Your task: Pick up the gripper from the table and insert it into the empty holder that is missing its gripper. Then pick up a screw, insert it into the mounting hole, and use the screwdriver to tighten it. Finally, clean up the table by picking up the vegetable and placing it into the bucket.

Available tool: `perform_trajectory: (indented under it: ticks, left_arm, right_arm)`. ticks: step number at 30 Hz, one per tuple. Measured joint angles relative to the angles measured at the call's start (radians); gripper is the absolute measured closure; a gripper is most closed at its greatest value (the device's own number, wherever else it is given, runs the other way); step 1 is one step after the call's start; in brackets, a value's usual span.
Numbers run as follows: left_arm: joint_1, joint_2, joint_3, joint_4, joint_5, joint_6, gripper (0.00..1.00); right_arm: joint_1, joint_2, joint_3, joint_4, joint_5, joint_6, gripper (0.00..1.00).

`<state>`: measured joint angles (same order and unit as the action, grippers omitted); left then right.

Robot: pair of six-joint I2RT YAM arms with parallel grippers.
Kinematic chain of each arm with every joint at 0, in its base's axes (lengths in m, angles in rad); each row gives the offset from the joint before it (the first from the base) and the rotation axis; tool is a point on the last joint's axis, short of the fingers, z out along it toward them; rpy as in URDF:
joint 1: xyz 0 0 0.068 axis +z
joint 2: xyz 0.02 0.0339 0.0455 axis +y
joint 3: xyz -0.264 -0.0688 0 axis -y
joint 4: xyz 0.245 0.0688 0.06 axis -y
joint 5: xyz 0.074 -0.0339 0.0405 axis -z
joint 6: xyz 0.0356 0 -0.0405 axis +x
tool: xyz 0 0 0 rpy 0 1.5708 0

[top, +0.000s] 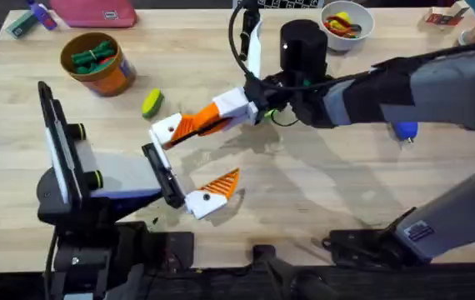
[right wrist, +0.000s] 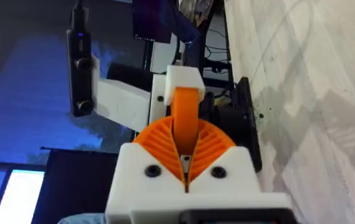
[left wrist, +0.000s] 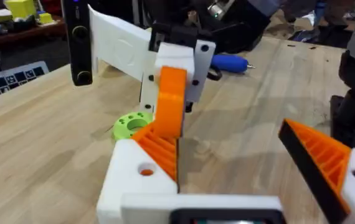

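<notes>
My right gripper (top: 194,125) reaches across the middle, rolled on its side and shut. Its orange tips (left wrist: 171,102) meet one finger of my left gripper (top: 217,152), which stands wide open (left wrist: 227,134). In the right wrist view my shut pads (right wrist: 159,140) point straight at that finger. The lime-green holder (left wrist: 131,123) lies on the table just behind the left finger. The blue screwdriver (top: 404,130) lies at the right, also seen farther off (left wrist: 230,62). The yellow-green vegetable (top: 152,102) lies beside the orange bucket (top: 117,80). The task's gripper is the finger that my right tips meet; the screws are out of view.
The bucket holds dark green pieces. A white bowl (top: 364,27) with coloured bits and a black cylinder (top: 304,46) stand at the back. A pink box (top: 96,12) sits at the far left edge. Bare wood lies right of the left gripper.
</notes>
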<state>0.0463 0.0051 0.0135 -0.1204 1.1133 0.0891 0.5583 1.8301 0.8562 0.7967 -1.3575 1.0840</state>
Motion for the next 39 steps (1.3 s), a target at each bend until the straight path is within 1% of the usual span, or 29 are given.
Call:
perform_trajectory:
  ticks: [19,20,21,23,25,26,27,28,30,39]
  left_arm:
    - [0.003,0.0,0.0,0.0,-0.003,0.0,0.016]
    - [0.003,0.0,0.0,0.0,-0.004,0.0,0.016]
    - [0.003,0.0,0.0,0.0,-0.006,0.0,0.015]
    - [0.003,0.0,0.0,0.0,0.002,0.0,0.015]
    - [0.002,0.0,0.0,0.0,0.005,0.0,0.015]
    - [0.002,0.0,0.0,0.0,0.005,0.0,0.016]
    - [0.002,0.0,0.0,0.0,0.005,0.0,0.016]
    - [0.002,0.0,0.0,0.0,0.006,0.0,0.015]
    - [0.002,0.0,0.0,0.0,0.006,0.0,0.016]
    - [0.002,0.0,0.0,0.0,0.006,0.0,0.015]
  right_arm:
    - [0.002,0.0,0.003,0.0,0.007,0.0,0.993]
    - [0.002,0.0,0.003,-0.002,0.007,0.003,0.96]
    - [0.002,0.0,0.003,-0.003,0.007,0.001,0.868]
    - [0.007,0.0,0.005,-0.003,0.016,0.0,0.59]
    - [0.011,0.0,0.006,-0.003,0.022,-0.001,0.363]
    - [0.013,0.0,0.006,-0.003,0.024,-0.002,0.218]
    - [0.015,0.0,0.006,-0.003,0.026,-0.007,0.114]
    - [0.015,0.0,0.007,-0.002,0.026,-0.007,0.088]
    - [0.015,0.0,0.007,-0.003,0.026,-0.007,0.074]
    - [0.012,0.0,0.007,-0.006,0.05,-0.008,0.063]
